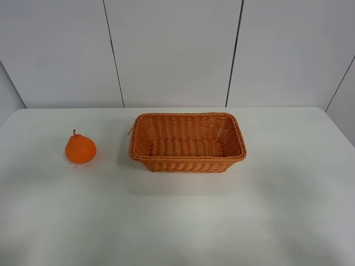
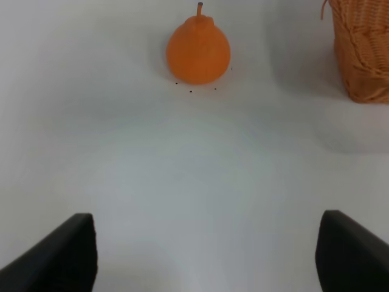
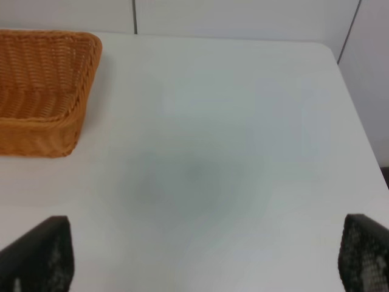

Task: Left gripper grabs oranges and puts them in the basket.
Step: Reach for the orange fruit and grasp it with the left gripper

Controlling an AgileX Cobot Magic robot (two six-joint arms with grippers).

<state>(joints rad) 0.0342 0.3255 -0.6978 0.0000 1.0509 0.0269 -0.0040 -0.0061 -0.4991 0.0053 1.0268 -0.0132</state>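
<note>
The orange sits upright on the white table, left of the wicker basket, and apart from it. The basket holds nothing. In the left wrist view the orange lies well ahead of my left gripper, whose two black fingers stand wide apart; the basket's corner shows beside it. My right gripper is open over bare table, with the basket's end ahead of it. Neither gripper shows in the exterior high view.
The white table runs to a panelled white wall at the back. The table's far edge and right corner show in the right wrist view. Tiny dark specks lie by the orange.
</note>
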